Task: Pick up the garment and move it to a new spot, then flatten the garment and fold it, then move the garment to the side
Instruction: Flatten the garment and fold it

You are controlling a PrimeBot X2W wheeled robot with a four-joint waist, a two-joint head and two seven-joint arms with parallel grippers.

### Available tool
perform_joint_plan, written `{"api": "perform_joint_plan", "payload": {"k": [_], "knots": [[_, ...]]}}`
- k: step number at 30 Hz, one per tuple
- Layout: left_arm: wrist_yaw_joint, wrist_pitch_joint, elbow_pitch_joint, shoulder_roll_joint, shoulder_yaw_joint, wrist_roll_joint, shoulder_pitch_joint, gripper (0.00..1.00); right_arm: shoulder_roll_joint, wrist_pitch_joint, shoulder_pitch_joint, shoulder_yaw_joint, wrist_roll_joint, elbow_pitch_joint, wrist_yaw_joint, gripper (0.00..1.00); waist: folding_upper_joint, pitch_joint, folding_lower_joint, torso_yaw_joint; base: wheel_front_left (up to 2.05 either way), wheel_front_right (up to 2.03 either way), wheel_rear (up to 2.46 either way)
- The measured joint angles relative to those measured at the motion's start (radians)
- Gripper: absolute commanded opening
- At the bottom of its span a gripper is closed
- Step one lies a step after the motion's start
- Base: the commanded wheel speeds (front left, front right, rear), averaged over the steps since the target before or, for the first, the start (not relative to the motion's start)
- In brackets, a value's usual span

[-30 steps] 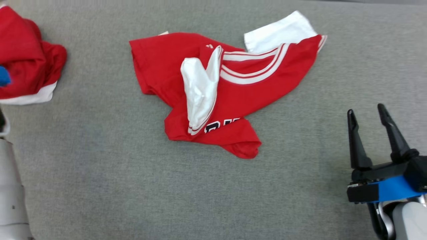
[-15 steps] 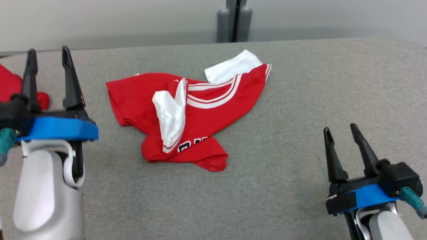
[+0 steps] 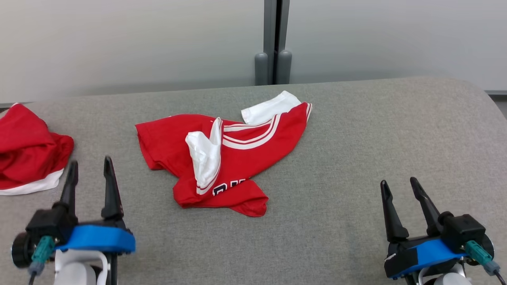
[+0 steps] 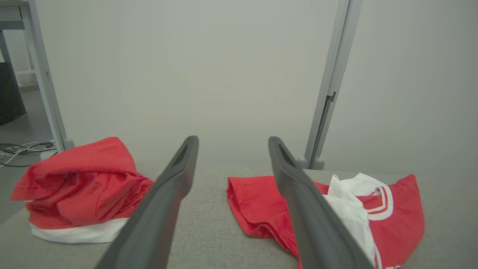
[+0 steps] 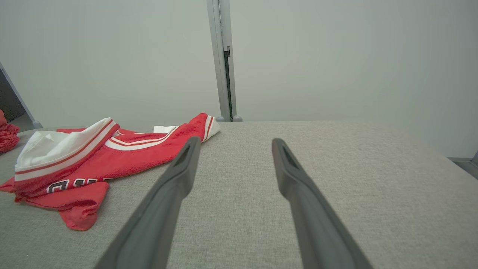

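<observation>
red garment (image 3: 253, 158), crumpled — on grey surface (image 3: 376, 138)

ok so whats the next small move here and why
Probably reach the left hand forward and inward to the near left edge of the crumpled shirt to pinch it. The shirt lies bunched and untouched in the middle of the table, both hands are open and empty, and the left hand sits nearer to it than the right hand.

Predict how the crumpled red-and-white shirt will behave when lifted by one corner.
The shirt would probably hang limp, since it lies in soft folds. Its white flap, loosely turned over, would likely fall open. Thin cloth suggests it is light.
</observation>
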Motion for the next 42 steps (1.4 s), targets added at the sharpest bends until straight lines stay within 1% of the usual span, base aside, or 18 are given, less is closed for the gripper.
{"api": "perform_joint_plan", "payload": {"k": [5,8,11,17,42], "knots": [[0.000,0.000,0.007,-0.011,-0.009,-0.007,0.087,1.00,0.004,0.000,0.022,0.004,-0.001,0.030,0.000,1.00,0.0000,-0.036,0.0000,0.016,0.00,0.00,0.00],[0.000,0.000,0.030,-0.012,-0.048,-0.007,0.135,1.00,0.006,0.000,0.039,0.008,-0.001,0.044,0.000,1.00,0.0000,-0.064,0.0000,0.022,0.00,0.00,0.00],[0.000,0.000,0.065,0.005,-0.092,0.021,0.167,1.00,0.007,0.000,0.055,0.005,-0.001,0.051,0.000,1.00,-0.0001,-0.081,-0.0001,0.024,0.00,0.00,0.00],[0.000,0.000,0.072,0.007,-0.099,0.027,0.165,1.00,0.010,0.000,0.060,-0.001,-0.011,0.063,0.000,1.00,0.0002,-0.088,0.0001,0.033,0.00,0.00,0.00],[0.006,0.000,0.094,0.008,-0.071,0.038,0.160,1.00,0.016,0.000,0.063,-0.005,-0.019,0.097,0.000,1.00,0.0002,-0.089,0.0001,0.034,0.00,0.00,0.00]]}}
